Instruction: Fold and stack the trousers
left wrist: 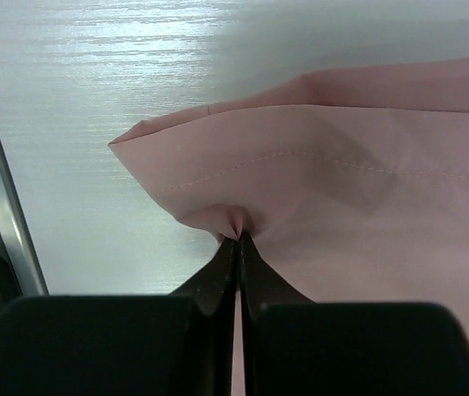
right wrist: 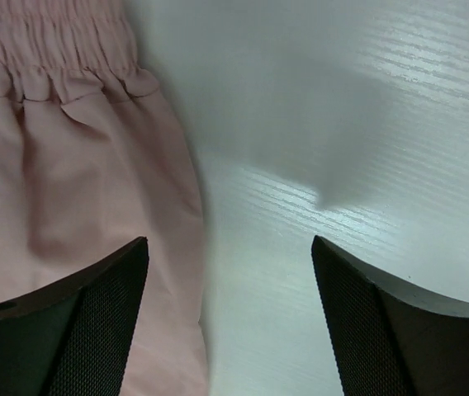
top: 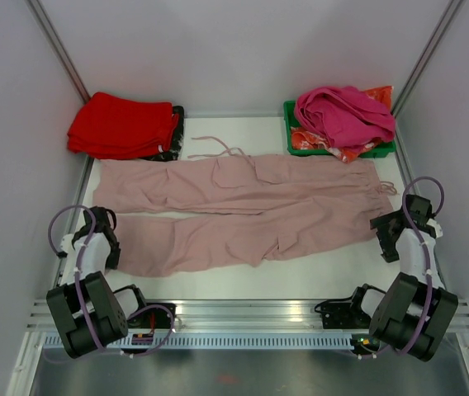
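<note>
1. Left gripper [left wrist: 238, 239]: the 2 fingers are pressed together, pinching a small pucker of fabric at the hem end of the near trouser leg, at the table's left side.
2. Right gripper [right wrist: 228, 252]: jaws spread wide with nothing between them. 1 finger is above the fabric edge just below the gathered waistband, the other above bare table [top: 300, 268]. Whether either touches cannot be told.
3. Trousers [top: 243, 206]: 1 pale pink pair, spread flat across the middle of the table, waistband to the right, 2 legs running left. The drawstring cord [top: 218, 147] trails over the table at the far edge.
4. Red folded garments [top: 123, 125]: a stack at the far left corner.
5. Green tray [top: 291, 142]: far right, holding a crumpled magenta garment [top: 342, 111].
</note>
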Robot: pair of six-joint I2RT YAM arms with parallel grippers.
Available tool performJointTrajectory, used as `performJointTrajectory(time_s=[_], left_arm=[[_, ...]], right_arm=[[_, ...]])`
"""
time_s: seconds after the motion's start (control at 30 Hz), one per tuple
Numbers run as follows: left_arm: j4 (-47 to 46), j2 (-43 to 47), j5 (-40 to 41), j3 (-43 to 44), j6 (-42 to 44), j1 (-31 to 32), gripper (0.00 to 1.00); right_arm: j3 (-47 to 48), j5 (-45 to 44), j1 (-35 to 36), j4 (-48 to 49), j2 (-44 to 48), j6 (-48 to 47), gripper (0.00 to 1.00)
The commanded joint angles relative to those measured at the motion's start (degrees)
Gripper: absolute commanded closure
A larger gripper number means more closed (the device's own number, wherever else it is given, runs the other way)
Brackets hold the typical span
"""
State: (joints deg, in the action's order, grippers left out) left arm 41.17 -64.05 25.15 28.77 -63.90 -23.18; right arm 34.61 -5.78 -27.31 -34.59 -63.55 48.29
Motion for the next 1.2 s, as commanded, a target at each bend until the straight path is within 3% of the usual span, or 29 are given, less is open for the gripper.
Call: performJointTrajectory(time_s=[0.0, 0.3, 0.4, 0.43, 0.5, 0.6, 0.83, 1.0, 1.07, 1.1, 1.13, 1.17], left_arm=[[-1.8, -1.3, -3.8, 1.5, 4.0, -0.3, 0.98], [9.7, 3.8, 4.2, 14.2, 13.7, -0.3, 0.98], [11.6, 5.2, 7.3, 17.2, 15.8, -0.3, 0.98], [11.5, 5.3, 7.9, 17.6, 16.3, -0.2, 0.98], [11.5, 4.9, 8.5, 18.7, 16.5, -0.3, 0.98], [11.7, 4.2, 9.3, 18.4, 15.8, -0.3, 0.98], [12.9, 3.2, 10.8, 16.2, 14.7, -0.3, 0.98], [9.6, 1.9, 7.5, 16.8, 17.9, -0.2, 0.98], [7.5, 1.7, 6.1, 16.8, 19.9, -0.2, 0.98], [7.2, 1.8, 4.5, 16.8, 20.7, -0.2, 0.98], [6.0, 1.8, 3.7, 16.4, 21.2, -0.2, 0.98], [5.6, 1.9, 3.1, 16.2, 21.5, -0.2, 0.98]], right_arm=[[-2.0, -1.3, -0.4, 5.2, 0.3, 2.2, 0.15], [0.7, -5.5, -0.4, 10.7, -9.4, 0.8, 0.31], [0.0, -5.8, -0.4, 13.1, -12.0, 0.0, 0.51], [-0.1, -5.7, -0.4, 13.8, -12.5, -0.4, 0.74], [0.8, -6.1, -0.4, 12.5, -14.0, -0.9, 1.0], [2.7, -7.7, -0.4, 4.3, -13.4, -0.4, 1.0], [2.3, -15.2, 0.6, -14.5, 2.5, 4.9, 1.0], [1.5, -2.8, 0.8, -4.9, 2.8, -0.3, 0.98], [2.2, 2.3, 0.8, 1.7, 2.2, -3.0, 0.83], [2.6, 3.3, 1.2, 3.5, 0.5, -4.1, 0.6], [3.4, 3.0, 1.2, 4.0, -0.7, -5.6, 0.49], [4.8, 2.5, 1.2, 4.1, -1.6, -5.8, 0.3]])
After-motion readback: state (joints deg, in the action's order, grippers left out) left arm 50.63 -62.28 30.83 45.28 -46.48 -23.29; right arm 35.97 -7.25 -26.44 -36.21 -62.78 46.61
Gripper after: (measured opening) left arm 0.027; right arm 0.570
